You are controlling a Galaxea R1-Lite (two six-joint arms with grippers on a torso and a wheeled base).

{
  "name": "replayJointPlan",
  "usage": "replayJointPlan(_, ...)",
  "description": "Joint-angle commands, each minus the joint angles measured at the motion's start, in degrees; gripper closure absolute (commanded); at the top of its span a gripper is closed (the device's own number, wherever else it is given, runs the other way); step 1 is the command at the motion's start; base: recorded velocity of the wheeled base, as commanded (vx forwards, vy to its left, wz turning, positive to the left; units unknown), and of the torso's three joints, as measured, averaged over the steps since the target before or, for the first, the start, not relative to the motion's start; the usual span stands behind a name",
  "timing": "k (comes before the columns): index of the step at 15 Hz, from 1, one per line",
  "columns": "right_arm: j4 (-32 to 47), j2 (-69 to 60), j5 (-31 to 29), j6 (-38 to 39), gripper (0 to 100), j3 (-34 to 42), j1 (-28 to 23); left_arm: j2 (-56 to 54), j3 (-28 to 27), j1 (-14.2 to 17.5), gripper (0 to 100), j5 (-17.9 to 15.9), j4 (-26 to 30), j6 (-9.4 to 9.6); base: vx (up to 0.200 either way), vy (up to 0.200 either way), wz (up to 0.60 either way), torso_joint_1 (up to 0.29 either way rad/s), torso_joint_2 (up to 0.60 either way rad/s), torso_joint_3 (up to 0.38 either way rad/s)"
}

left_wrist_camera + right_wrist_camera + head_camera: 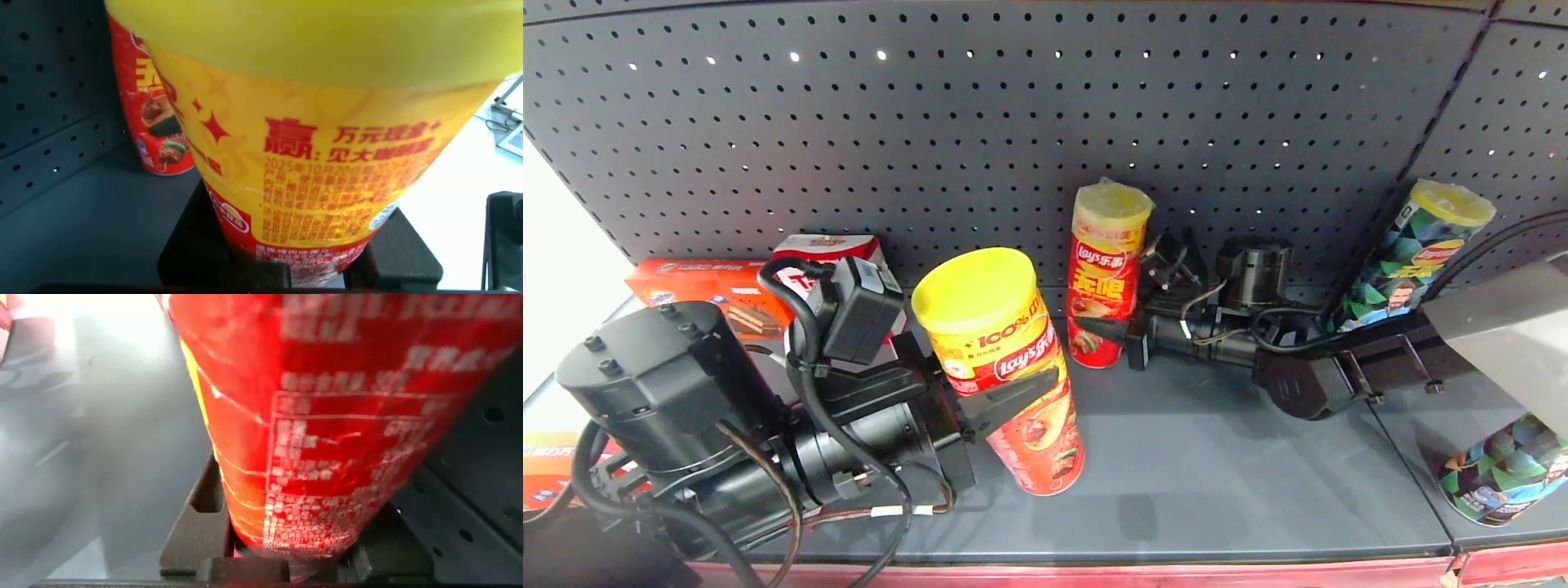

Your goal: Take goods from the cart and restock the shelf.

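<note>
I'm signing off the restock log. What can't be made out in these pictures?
Left gripper: its far finger, head view, hidden behind the near can.
Right gripper: its far finger, head view, hidden behind the far can.
Orange box: head view, partly covered by the left arm.
Nearer patterned can: head view, cut off by the right edge.

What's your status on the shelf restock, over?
Left end effector shut on front chip can. Right end effector shut on rear chip can. Teal cans stand apart, right side.
</note>
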Motion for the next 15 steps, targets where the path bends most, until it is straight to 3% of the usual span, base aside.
replayJointPlan(1,0.0,-0.8,0.2,-0.1,100,0.8,0.1,0.0,0.1,0.0,100,0.0,-0.1,-0.02,0.000,0.000,0.00,0.000,0.00,0.000)
replayJointPlan(7,-1.5,-9.8,3.5,0.2,100,9.6,1.6,-1.9,0.7,0.8,100,0.0,-0.5,0.07,0.000,0.000,0.00,0.000,0.00,0.000)
replayJointPlan(12,-4.6,-19.2,9.6,-0.2,100,24.8,2.9,-2.7,0.7,0.9,100,0.0,0.0,0.07,0.000,0.000,0.00,0.000,0.00,0.000)
replayJointPlan(15,-9.9,-19.1,10.1,-0.2,100,30.2,4.0,-2.6,0.7,0.9,100,0.0,-0.1,0.07,0.000,0.000,0.00,0.000,0.00,0.000)
